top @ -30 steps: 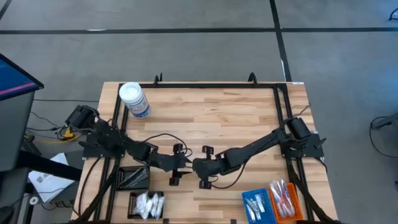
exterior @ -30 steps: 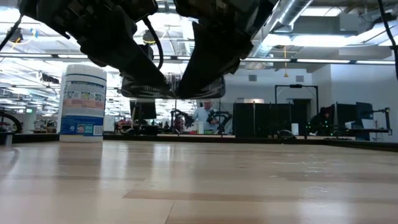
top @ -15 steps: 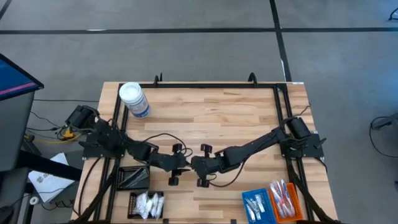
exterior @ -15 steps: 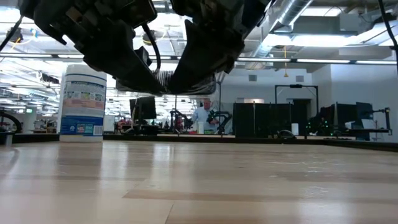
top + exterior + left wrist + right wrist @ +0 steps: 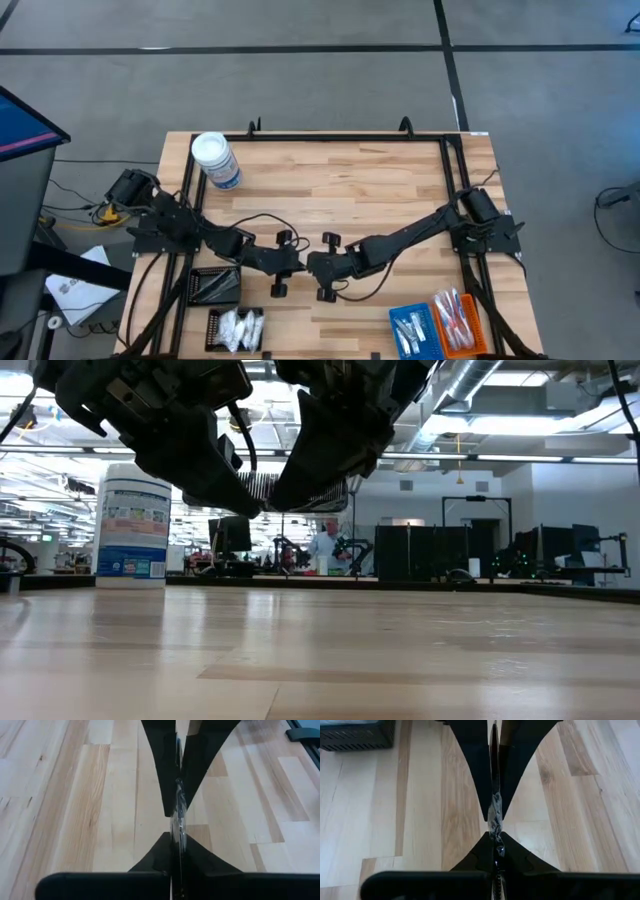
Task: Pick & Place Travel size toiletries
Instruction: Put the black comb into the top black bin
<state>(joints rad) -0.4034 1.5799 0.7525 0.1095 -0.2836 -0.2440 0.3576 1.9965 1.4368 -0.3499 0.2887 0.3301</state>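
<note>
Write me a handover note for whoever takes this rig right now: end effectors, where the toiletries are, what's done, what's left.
Left end effector: shut on a thin clear-wrapped item, above mid-table.
Right end effector: shut on the same item, meeting the left tip to tip; handover under way.
Black tray: dark sticks. White sachets sit in a tray at the near edge. Blue tray and orange tray: wrapped toothbrushes.
White-lidded jar: far left corner, untouched.
Done: most items appear sorted.
Left: one end effector releases, the other places the item; which tray, cannot tell.

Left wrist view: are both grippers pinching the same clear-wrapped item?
Yes. The left gripper and the right gripper meet tip to tip, both shut on one thin clear-wrapped item above the table.
</note>
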